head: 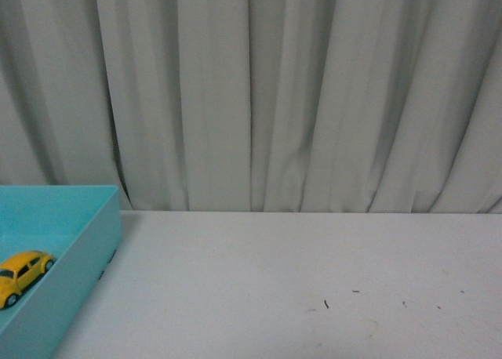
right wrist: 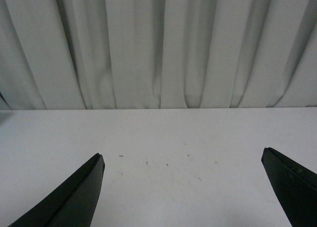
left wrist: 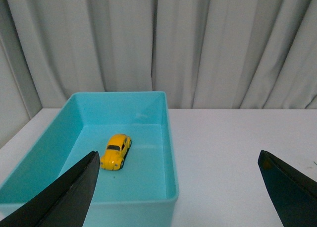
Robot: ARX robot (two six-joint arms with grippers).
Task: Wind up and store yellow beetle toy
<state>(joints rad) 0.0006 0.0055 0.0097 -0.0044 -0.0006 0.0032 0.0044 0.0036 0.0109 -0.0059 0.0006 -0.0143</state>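
One small yellow beetle toy point(left wrist: 116, 151) with dark windows and silver-hubbed wheels is seen resting on its wheels on the floor of one rectangular turquoise plastic box point(left wrist: 171, 152), apart from its walls. In the front view the same toy point(head: 23, 274) is found at the far left, inside the box point(head: 94, 241), which is set on the white worktop point(head: 298, 288) before one pleated pale grey curtain point(head: 298, 92). Two grippers are counted. The left gripper point(left wrist: 181, 187) is held wide apart above the near end of the box, with nothing grasped. The right gripper point(right wrist: 183, 187) is likewise spread wide over bare worktop, and nothing is held. A few tiny dark specks point(head: 326, 303) are noted on the worktop.
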